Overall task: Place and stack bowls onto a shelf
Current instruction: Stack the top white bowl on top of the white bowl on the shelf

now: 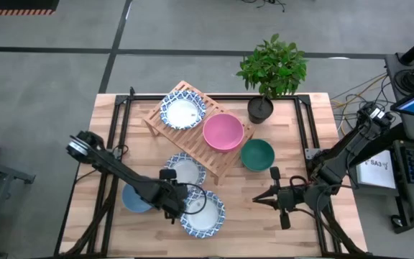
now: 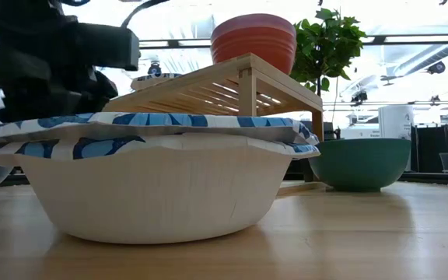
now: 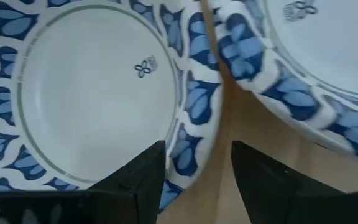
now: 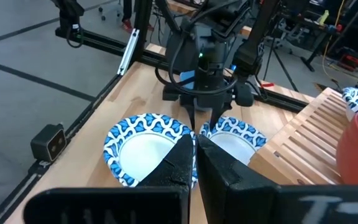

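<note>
The shelf is a light wooden rack that sits slanted on the bench, near its back edge. Two bowls sit on top of the shelf. A white bowl with a blue rim is at the far end, and the pink bowl is next to it.

The green bowl is on the bench just beside the shelf, past the pink bowl. A dark plant pot with a leafy plant stands behind the green bowl, close to the shelf.

In front of the shelf, a second white and blue bowl lies on the bench, touching the shelf's front edge or just beside it. A third white and blue bowl lies farther out from the shelf, next to the second. The blue bowl is beside them, partly hidden by the left arm.

The left end effector is at the rim of the third bowl. Its fingers are apart, with the rim between them.

The right end effector is over the bench in front of the green bowl, well away from the shelf. Its fingers are pressed together and hold nothing.
</note>
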Robot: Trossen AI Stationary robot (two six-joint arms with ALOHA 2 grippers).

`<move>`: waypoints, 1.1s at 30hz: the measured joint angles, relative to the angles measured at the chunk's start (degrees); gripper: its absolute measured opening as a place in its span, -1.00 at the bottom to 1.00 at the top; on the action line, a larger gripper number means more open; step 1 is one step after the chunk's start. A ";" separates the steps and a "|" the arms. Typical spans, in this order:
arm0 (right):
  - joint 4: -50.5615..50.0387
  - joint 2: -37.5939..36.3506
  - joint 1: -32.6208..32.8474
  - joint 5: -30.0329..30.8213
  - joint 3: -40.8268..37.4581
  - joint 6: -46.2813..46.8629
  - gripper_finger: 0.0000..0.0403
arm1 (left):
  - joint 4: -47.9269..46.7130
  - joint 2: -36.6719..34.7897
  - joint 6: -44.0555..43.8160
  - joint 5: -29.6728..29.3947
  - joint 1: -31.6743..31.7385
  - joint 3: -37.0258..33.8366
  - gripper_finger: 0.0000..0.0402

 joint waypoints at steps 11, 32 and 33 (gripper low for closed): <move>0.02 0.04 -0.01 0.02 -0.83 1.60 -0.96 | -0.53 -0.36 -0.25 -0.48 0.00 -0.02 -0.75; -0.60 0.07 0.00 -0.07 -2.79 0.73 -0.96 | -30.56 -1.71 -0.55 2.85 -3.28 31.73 -0.99; -0.60 0.07 0.00 -0.07 -2.81 0.32 -0.96 | -32.64 -1.69 -0.47 2.85 -3.34 34.63 -0.99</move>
